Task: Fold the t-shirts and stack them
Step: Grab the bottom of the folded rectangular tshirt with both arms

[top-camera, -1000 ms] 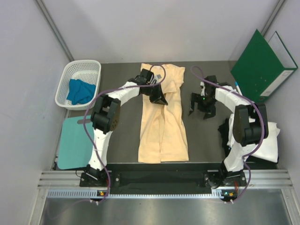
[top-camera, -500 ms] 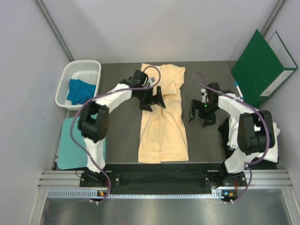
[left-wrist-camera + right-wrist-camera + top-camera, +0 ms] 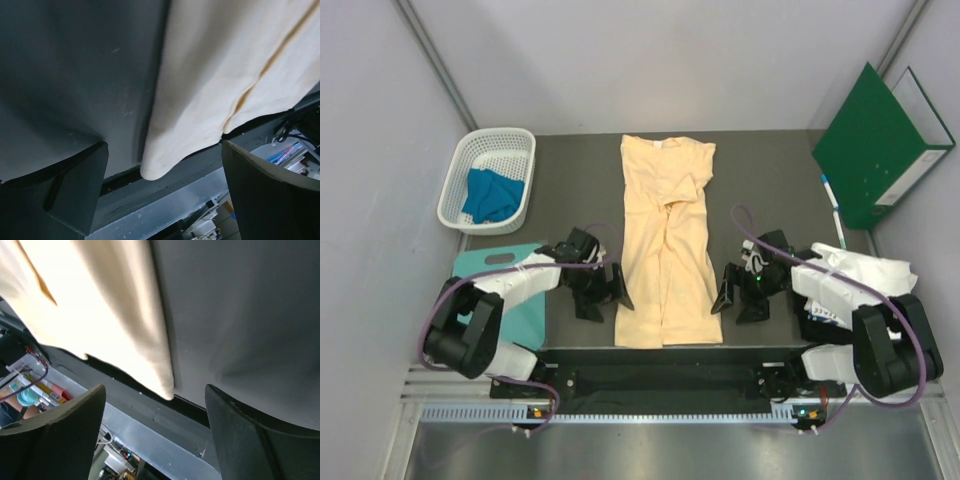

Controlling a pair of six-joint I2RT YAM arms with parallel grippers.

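We note the left fingers (image 3: 619, 292) and right fingers (image 3: 726, 296) apart and empty, flanking the near hem corners of the pale peach-yellow cloth t-shirt (image 3: 666, 240). It lies lengthwise on the dark table (image 3: 770, 170). Presumably they are placed to pinch both corners for folding.

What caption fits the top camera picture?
Left gripper and right gripper, both open, flank the peach t-shirt at its near end.

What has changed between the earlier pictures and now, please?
Both arms drew back toward their bases. The left gripper went from the upper part of the peach t-shirt to its near left corner; the right gripper came to its near right corner. Both are open, holding nothing. The t-shirt, basket and green folder stayed put.
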